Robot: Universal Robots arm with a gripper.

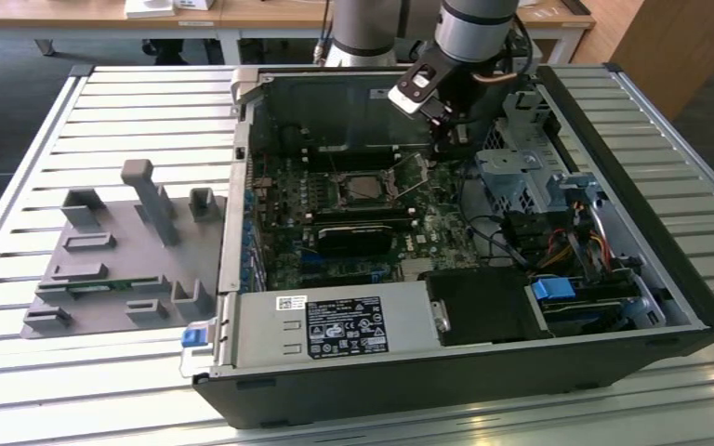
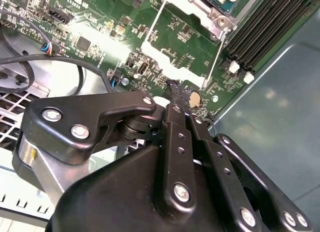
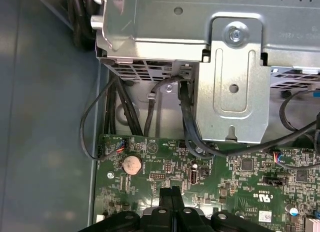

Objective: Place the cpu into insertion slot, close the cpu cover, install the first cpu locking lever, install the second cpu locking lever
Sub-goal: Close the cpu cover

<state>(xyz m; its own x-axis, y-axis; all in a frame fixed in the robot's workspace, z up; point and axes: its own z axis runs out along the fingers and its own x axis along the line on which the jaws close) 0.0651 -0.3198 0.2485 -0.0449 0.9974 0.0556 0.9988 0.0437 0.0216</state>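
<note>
1. Slatted metal tabletop (image 1: 109, 102) carries an open computer case (image 1: 456, 390); a grey fixture (image 1: 122, 251) lies on the exterior view's left of it.
2. Inside the case, the cpu (image 1: 363, 189) lies in the slot (image 1: 336, 189) at the middle of the green board (image 1: 431, 237).
3. The open cpu cover slants up from the slot's side that faces the tool.
4. The tool (image 1: 452, 144) hangs over the board, just to the exterior view's right of the slot.
5. In both wrist views its fingers (image 3: 166, 197) are pressed together with nothing between them, the tips near a coin cell (image 3: 132, 164).
</note>
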